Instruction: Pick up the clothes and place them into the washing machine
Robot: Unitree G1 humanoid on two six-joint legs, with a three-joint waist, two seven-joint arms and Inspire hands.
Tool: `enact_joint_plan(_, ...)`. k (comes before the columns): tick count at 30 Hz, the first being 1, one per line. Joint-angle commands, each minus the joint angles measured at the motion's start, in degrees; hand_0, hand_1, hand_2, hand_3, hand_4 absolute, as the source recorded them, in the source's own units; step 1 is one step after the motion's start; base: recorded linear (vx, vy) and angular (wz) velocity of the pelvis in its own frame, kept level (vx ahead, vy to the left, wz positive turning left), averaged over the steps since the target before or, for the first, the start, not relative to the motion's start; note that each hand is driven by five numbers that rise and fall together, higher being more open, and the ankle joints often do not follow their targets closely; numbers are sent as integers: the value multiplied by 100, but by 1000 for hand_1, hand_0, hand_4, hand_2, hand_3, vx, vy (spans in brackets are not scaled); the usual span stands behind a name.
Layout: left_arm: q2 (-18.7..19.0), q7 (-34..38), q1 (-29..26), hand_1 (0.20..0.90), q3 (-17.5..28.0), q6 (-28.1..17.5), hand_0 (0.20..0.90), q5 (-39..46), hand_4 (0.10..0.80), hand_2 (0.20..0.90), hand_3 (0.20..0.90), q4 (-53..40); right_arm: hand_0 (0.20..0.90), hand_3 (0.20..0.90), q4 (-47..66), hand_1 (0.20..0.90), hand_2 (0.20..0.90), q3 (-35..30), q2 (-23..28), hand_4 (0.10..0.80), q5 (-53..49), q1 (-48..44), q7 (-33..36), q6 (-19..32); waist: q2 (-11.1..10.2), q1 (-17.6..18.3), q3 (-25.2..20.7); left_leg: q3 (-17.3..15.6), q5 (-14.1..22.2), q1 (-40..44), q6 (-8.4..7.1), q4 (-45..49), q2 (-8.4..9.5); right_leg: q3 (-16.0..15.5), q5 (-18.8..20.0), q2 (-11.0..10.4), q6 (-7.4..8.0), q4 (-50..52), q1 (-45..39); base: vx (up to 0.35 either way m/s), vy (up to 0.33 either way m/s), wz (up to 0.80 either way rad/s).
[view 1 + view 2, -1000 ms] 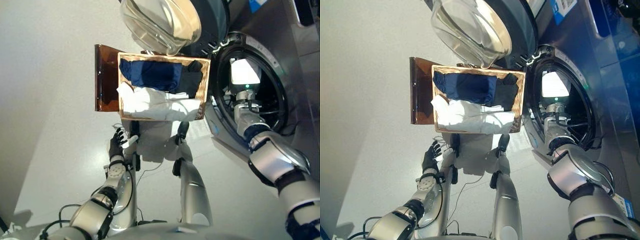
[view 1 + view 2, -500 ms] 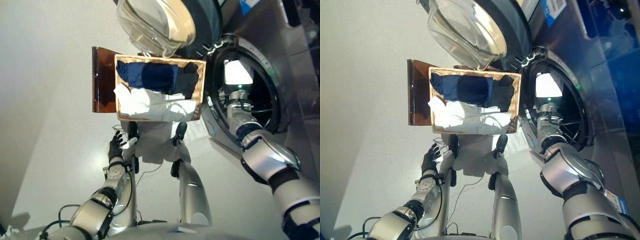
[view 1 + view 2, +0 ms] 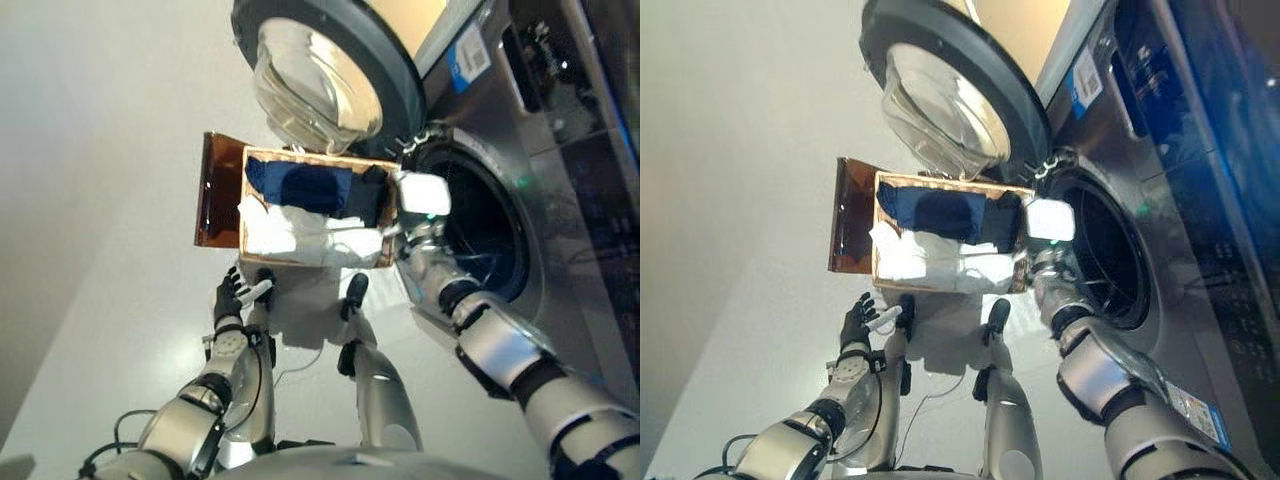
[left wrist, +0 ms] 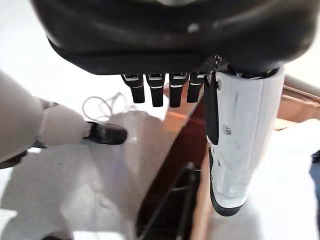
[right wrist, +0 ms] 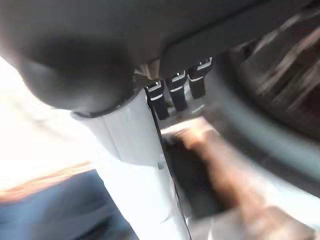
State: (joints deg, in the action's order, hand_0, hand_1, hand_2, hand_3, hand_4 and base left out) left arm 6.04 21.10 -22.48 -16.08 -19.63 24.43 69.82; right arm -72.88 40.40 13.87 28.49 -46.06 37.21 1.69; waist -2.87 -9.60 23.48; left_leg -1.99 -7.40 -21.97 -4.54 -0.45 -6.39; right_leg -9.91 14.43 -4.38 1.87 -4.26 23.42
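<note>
1. Left hand (image 3: 232,297) hangs low over the floor, short of the basket (image 3: 247,236); fingers straight and relaxed, holding nothing.
2. Clothes lie in the basket: white cloth (image 3: 300,235) on the near side, navy cloth (image 3: 300,185) beyond it, a dark piece (image 3: 372,193) at the washer end.
3. Right hand (image 3: 420,195) sits at the basket's washer-side edge, beside the drum mouth (image 3: 480,235); fingers loosely extended, empty, judging by its wrist view.
4. Clothes lie just left of the right hand, the nearer one; their long axis runs towards the drum.
5. Door (image 3: 320,75) stands open, farthest off.
</note>
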Motion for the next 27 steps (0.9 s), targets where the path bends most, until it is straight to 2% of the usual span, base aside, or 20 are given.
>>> enact_joint_plan(1, 207, 43, -16, 900, -6, -81, 900, -190, 800, 900, 900, 243, 900, 900, -109, 900, 900, -346, -161, 800, -484, -77, 84, 216, -240, -148, -153, -39, -117, 93, -7, -455, 321, -8, -724, -99, 481, 717, -352, 0, 0, 0)
enact_joint_plan(7, 274, 50, 83, 900, 65, -80, 900, -279, 800, 900, 900, 325, 900, 900, -59, 900, 900, -570, -202, 800, -708, 493, 150, 379, -277, -38, -268, -84, -41, 321, 37, -455, 328, 51, -735, -75, 490, 701, -503, 17, -4, 2)
enact_joint_plan(13, 282, 72, 148, 900, 148, -106, 900, -338, 800, 900, 900, 400, 900, 900, 335, 900, 900, -458, -247, 800, -507, 667, 213, 454, -345, 67, -386, -112, 7, 388, 69, -455, 321, 122, -758, -64, 504, 733, -517, 21, -3, -10)
enact_joint_plan(20, 287, 106, 116, 900, 146, -149, 900, -336, 800, 900, 900, 419, 900, 900, 962, 900, 900, -23, -189, 800, 188, 243, 231, 319, -420, 41, -369, -93, -4, 348, 83, -455, 317, 122, -747, -49, 513, 732, -466, 1, -8, -2)
enact_joint_plan(27, 323, 128, 104, 900, 157, -148, 900, -316, 800, 900, 900, 467, 900, 900, 1057, 900, 900, 113, -426, 800, 369, -439, 220, 235, -480, -71, -352, -15, -29, 227, 72, -455, 328, 22, -696, -70, 521, 658, -425, -4, -2, 2)
